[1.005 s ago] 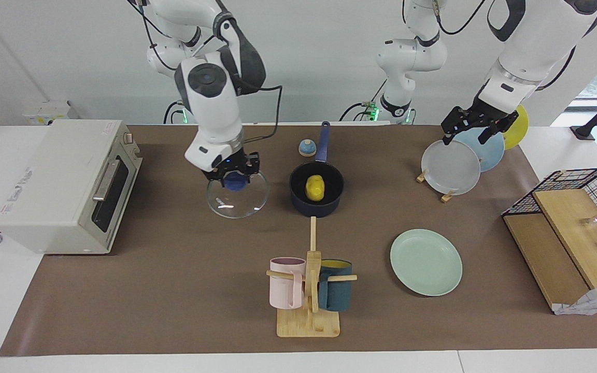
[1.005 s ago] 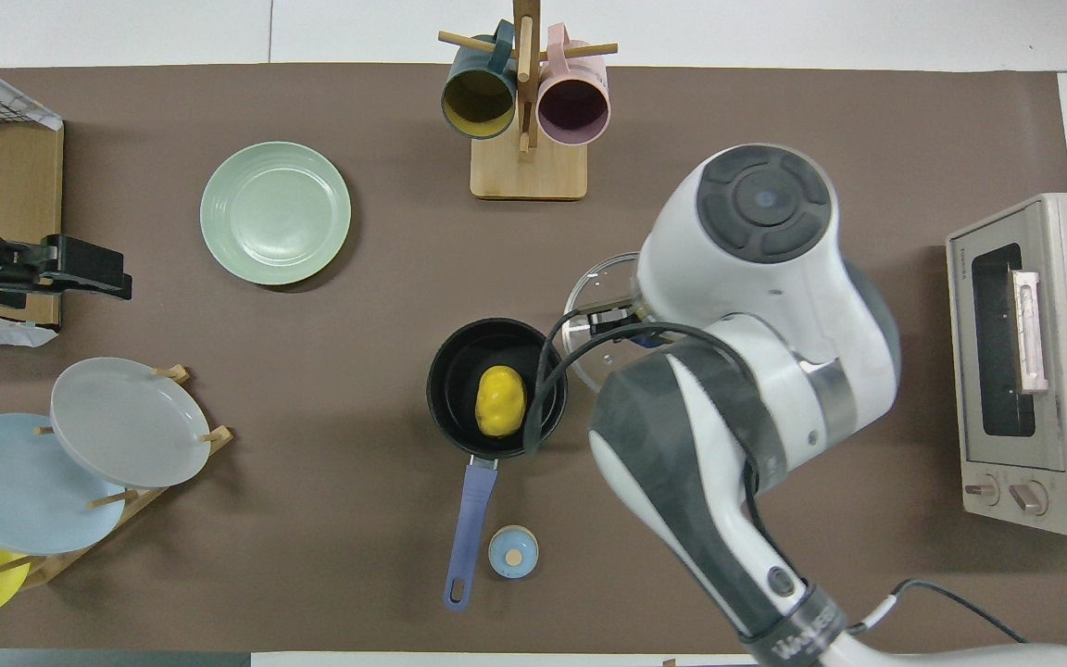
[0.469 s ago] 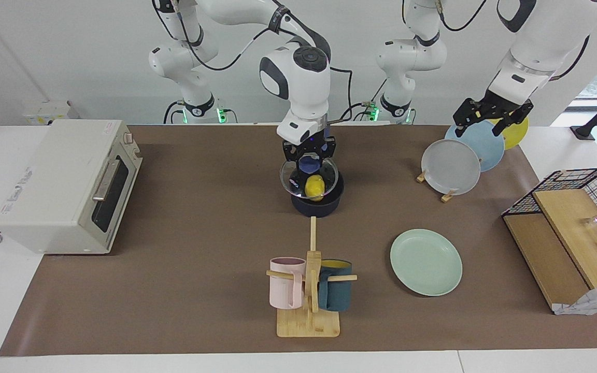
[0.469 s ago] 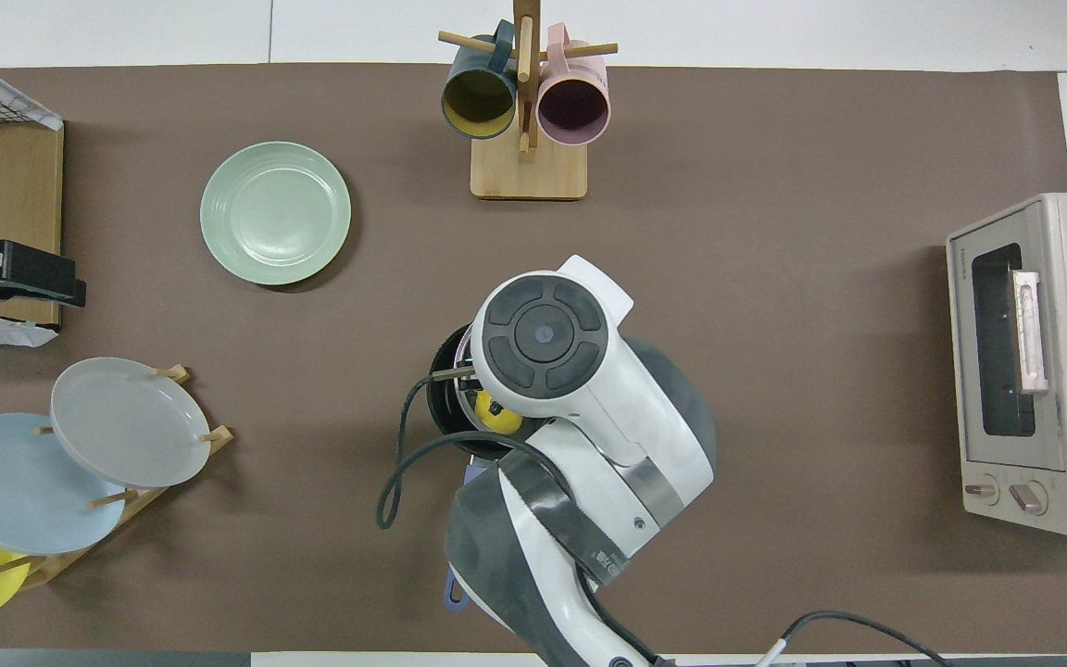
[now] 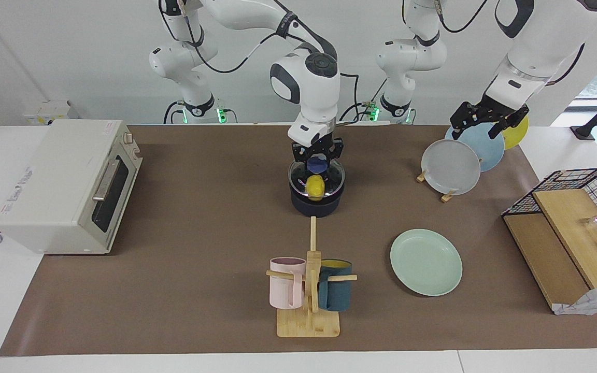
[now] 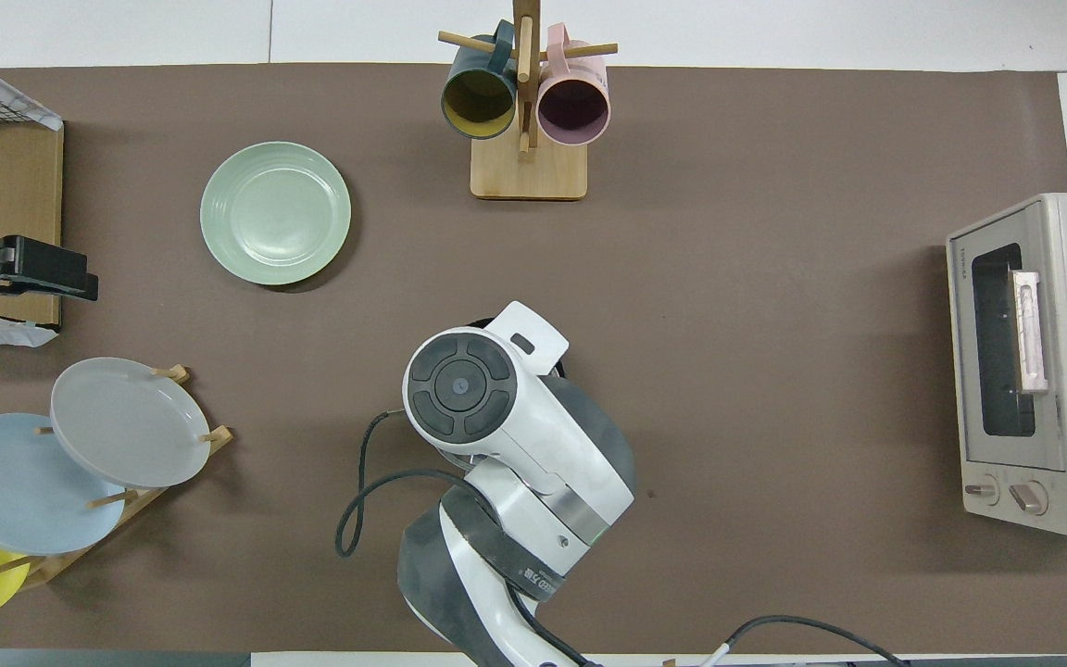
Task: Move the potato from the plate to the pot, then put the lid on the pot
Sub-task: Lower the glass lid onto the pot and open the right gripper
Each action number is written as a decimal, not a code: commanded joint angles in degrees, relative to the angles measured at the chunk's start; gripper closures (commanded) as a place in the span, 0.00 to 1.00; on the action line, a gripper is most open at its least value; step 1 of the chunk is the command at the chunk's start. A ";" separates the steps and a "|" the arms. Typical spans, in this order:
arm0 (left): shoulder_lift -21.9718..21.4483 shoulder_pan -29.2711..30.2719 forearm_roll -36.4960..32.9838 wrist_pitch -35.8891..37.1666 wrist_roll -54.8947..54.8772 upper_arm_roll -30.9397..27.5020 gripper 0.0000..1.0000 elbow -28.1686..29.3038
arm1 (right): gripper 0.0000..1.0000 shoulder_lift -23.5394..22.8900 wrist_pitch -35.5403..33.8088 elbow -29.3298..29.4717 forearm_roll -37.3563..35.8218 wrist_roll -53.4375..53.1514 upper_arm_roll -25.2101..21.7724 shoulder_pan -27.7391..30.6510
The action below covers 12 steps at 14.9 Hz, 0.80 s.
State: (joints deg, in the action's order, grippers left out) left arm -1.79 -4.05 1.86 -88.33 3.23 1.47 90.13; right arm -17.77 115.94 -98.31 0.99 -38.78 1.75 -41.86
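The dark blue pot (image 5: 315, 206) stands mid-table with the yellow potato (image 5: 315, 186) inside it, seen through the glass. The clear lid (image 5: 329, 178) lies level at the pot's rim, and my right gripper (image 5: 317, 162) is shut on its blue knob from above. In the overhead view the right arm (image 6: 496, 435) hides the pot, potato and lid. The mint-green plate (image 5: 426, 262) (image 6: 275, 212) lies bare, farther from the robots and toward the left arm's end. My left gripper (image 5: 480, 123) (image 6: 52, 283) hangs open near the plate rack, holding nothing.
A toaster oven (image 5: 65, 186) fills the right arm's end. A mug tree (image 5: 310, 290) with two mugs stands just past the pot. A rack of upright plates (image 5: 454, 166) and a wire basket with wooden boards (image 5: 568, 223) occupy the left arm's end.
My right gripper carried the lid from beside the pot, over the pot, and lowered it to the rim. The left gripper rose slightly near the plate rack.
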 commanded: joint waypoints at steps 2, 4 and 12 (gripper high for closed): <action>0.47 0.45 0.78 -0.88 -0.06 0.20 0.00 -0.39 | 0.82 0.72 -0.45 -0.57 0.15 -0.68 -0.26 -0.15; 0.30 0.36 0.69 -0.79 0.02 0.20 0.00 -0.22 | 0.82 0.90 -0.80 -1.00 -0.11 -0.59 -0.26 -0.06; 0.12 0.80 0.34 -0.09 -0.33 0.12 0.00 -0.22 | 0.81 0.90 0.43 -1.36 -1.78 -0.33 -0.26 0.38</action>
State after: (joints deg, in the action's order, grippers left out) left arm -1.59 -4.00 1.86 -88.56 3.23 1.41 90.13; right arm -17.73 115.50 -98.38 0.40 -38.78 1.47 -41.77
